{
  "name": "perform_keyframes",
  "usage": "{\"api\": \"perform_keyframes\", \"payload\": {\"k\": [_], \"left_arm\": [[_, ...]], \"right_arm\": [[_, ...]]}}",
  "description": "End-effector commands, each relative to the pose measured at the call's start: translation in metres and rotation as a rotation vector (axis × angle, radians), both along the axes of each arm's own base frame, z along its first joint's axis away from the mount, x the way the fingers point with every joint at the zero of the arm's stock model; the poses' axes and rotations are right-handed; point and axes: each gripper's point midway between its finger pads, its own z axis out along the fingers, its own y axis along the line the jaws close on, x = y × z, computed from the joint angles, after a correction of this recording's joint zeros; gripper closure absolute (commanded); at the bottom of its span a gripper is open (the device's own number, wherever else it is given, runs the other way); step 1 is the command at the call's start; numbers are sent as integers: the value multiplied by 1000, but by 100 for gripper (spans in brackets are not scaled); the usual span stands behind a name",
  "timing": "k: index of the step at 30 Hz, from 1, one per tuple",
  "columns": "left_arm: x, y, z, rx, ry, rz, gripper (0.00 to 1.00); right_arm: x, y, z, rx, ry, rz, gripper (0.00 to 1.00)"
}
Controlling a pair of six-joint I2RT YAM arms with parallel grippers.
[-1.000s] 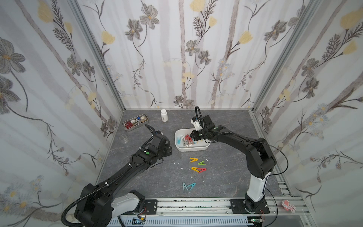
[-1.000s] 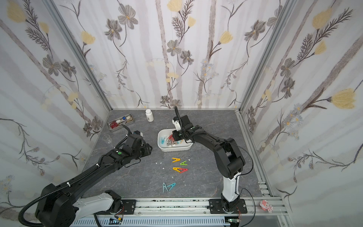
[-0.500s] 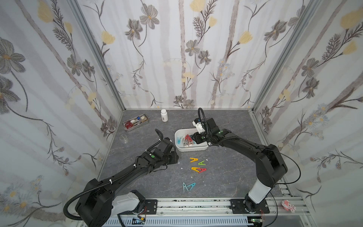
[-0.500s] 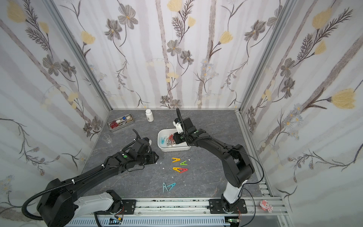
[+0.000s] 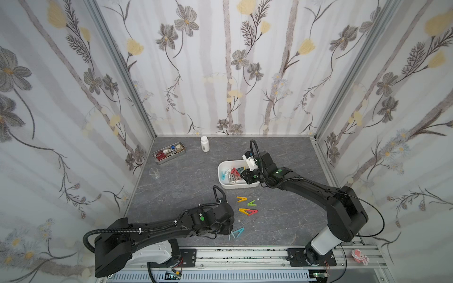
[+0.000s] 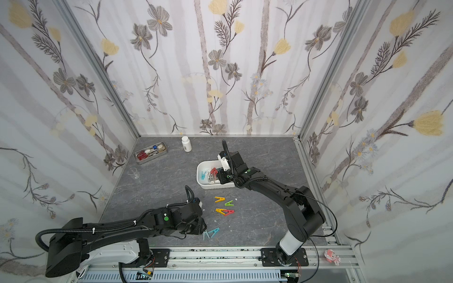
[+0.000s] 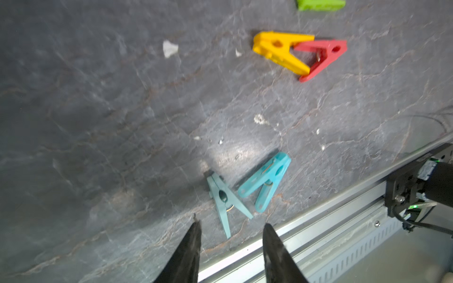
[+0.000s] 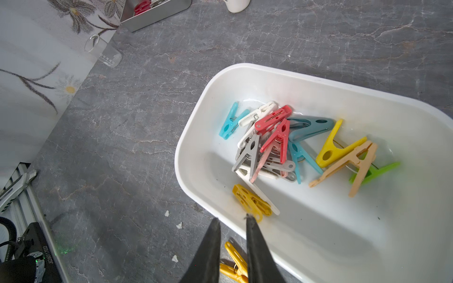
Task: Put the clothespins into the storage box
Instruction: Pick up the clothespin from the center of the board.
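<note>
Swinging away from its earlier place at the table's left middle, the left arm is now reaching toward the front rail, while the right arm is keeping to its post over the storage box (image 5: 235, 185). Only the left wrist view is showing the left gripper (image 7: 231, 224). Its jaws are standing moderately apart and holding nothing. The pale teal clothespin (image 7: 224, 196) is lying just ahead of the fingertips, one leg pointing into the gap, and the brighter teal clothespin (image 7: 267, 176) is lying just beside it. In both top views the wrist is hiding those jaws.

The right wrist view is showing the right gripper (image 8: 231, 217) hovering over the box's rim, its jaws parted by a narrow slit and gripping nothing. A yellow clothespin (image 8: 251, 201) is lying inside the box just beyond the tips, and the pile of clothespins (image 8: 269, 139) is resting deeper in. Between the box and the left arm, four loose clothespins (image 5: 243, 210) are lying on the table: yellow, green, yellow and red, sitting where they were before.
</note>
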Motion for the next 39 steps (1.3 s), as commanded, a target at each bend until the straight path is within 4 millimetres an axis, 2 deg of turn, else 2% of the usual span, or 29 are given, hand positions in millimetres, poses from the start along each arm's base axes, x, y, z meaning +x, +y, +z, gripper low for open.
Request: {"api": "perform_keyframes", "payload": {"k": [1, 6, 12, 13, 14, 24, 31, 39], "left_arm": [[-12, -2, -7, 15, 34, 64, 58], [-24, -3, -10, 48, 32, 69, 58], [-21, 5, -19, 102, 27, 102, 60], [-20, 5, -19, 105, 23, 104, 61], [-19, 6, -19, 108, 19, 106, 61], [-20, 4, -36, 167, 37, 97, 64], [-15, 4, -38, 216, 11, 86, 66], [-15, 2, -48, 275, 14, 63, 75]], "right_arm": [[4, 7, 14, 53, -40, -1, 79], [2, 6, 15, 66, -44, -2, 79], [-2, 3, 7, 55, -31, 0, 79], [-3, 3, 17, 72, -51, 0, 79], [-4, 2, 18, 74, -53, 0, 79], [-6, 1, 15, 77, -46, -1, 79], [-8, 1, 15, 84, -46, 2, 79], [-12, -1, 12, 82, -41, 4, 79]]}}
